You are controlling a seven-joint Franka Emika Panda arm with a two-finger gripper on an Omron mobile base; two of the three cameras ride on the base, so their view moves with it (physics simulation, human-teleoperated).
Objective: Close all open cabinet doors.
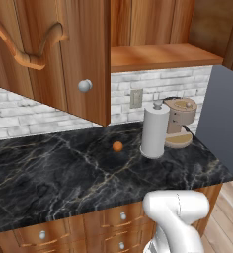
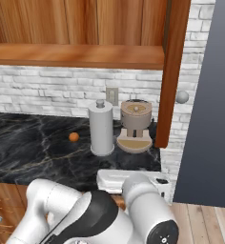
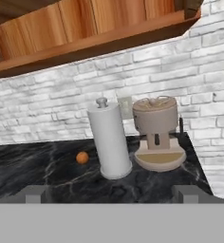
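The left cabinet door [image 1: 64, 54] stands swung out over the counter, its arch carving and round silver knob [image 1: 85, 85] facing me. A second cabinet door [image 2: 174, 71] hangs open at the right, seen edge-on, with its knob [image 2: 182, 96] on the far side. Between them the cabinet's inside [image 1: 153, 22] and its bottom shelf [image 2: 81, 55] are exposed. My gripper [image 3: 109, 197] is open with nothing between its fingertips [image 3: 35, 193]. It is low in front of the counter and aims at the brick wall, well below both doors.
On the black marble counter [image 1: 64, 168] stand a white paper towel roll [image 1: 154, 131] and a tan coffee machine [image 1: 180, 123], with a small orange [image 1: 117, 146] to their left. A grey appliance side [image 2: 209, 105] rises at the right. Drawer fronts [image 1: 79, 230] run below the counter.
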